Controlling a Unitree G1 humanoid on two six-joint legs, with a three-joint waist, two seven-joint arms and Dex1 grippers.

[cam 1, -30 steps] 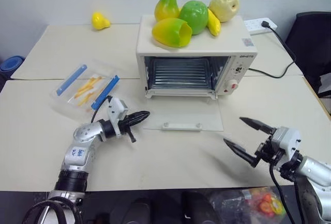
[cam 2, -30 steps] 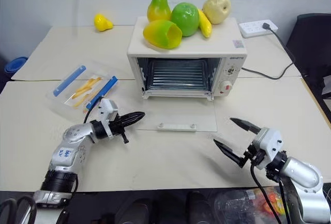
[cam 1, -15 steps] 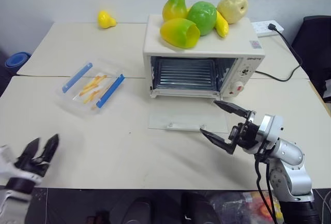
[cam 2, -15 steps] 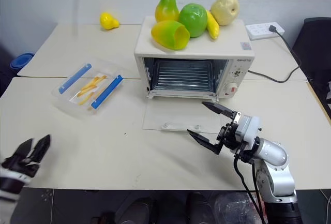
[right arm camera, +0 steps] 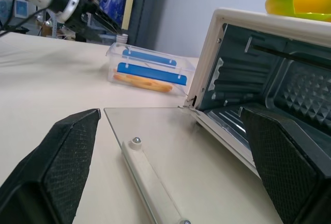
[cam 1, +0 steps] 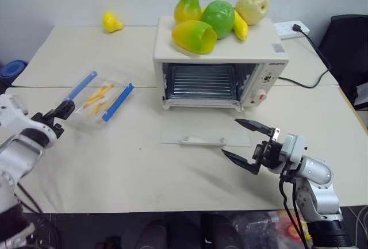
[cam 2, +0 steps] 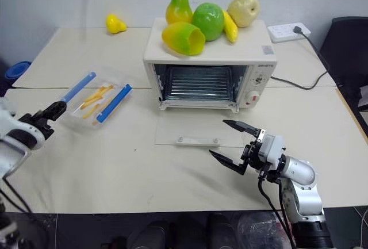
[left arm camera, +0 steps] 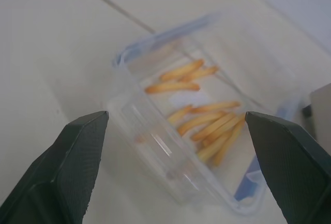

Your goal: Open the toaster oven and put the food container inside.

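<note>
A pale worktop (cam 1: pixel 172 174) carries everything. At its nine o'clock edge the left claw (cam 1: pixel 60 111) hovers with fingers spread apart, aimed at the food container (cam 1: pixel 98 99), which lies just beyond it, untouched. Toward twelve o'clock stands the toaster oven (cam 1: pixel 218 65), its glass door (cam 1: pixel 204 131) flat down and toy fruits (cam 1: pixel 215 16) on top. At four o'clock the right claw (cam 1: pixel 247 145) gapes empty. Opening looks done; next, the left claw must straddle and clamp the container
</note>
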